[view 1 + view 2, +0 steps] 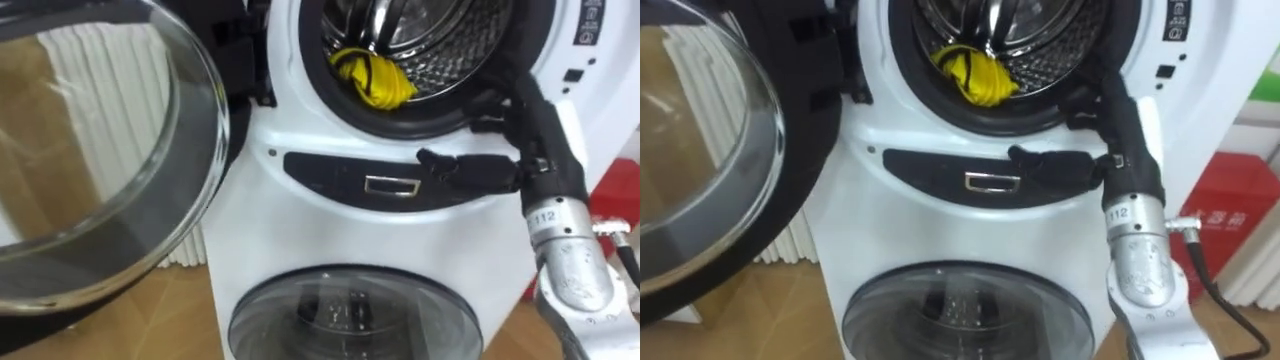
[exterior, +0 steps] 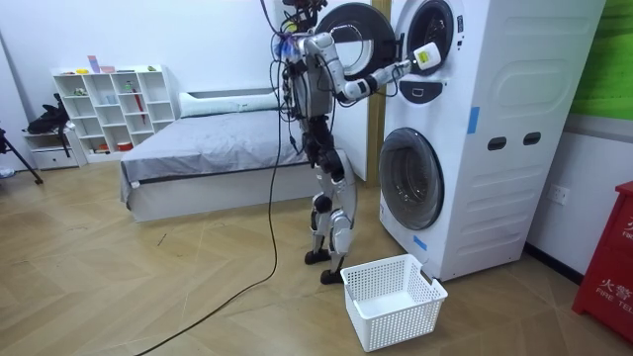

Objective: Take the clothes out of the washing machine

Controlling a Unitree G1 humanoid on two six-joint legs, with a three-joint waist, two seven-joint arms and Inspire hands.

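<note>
A crumpled yellow cloth (image 1: 372, 78) lies at the front of the upper washing machine's drum (image 1: 440, 50), just inside its open mouth. My right hand (image 1: 540, 140) is raised at the lower right of that mouth. Its straight fingers reach up along the rim and the thumb juts left over the dark panel (image 1: 340, 180). The hand is open, holds nothing, and stays to the right of the cloth without touching it. In the room view I stand upright facing the stacked machines (image 2: 475, 129), my right hand (image 2: 420, 56) at the upper opening.
The upper machine's round glass door (image 1: 100, 150) hangs open on the left. Below is the lower machine's closed door (image 1: 350, 315). A white laundry basket (image 2: 391, 302) sits on the floor by my feet. A red cabinet (image 1: 1230, 220) stands to the right, a bed (image 2: 208, 148) behind.
</note>
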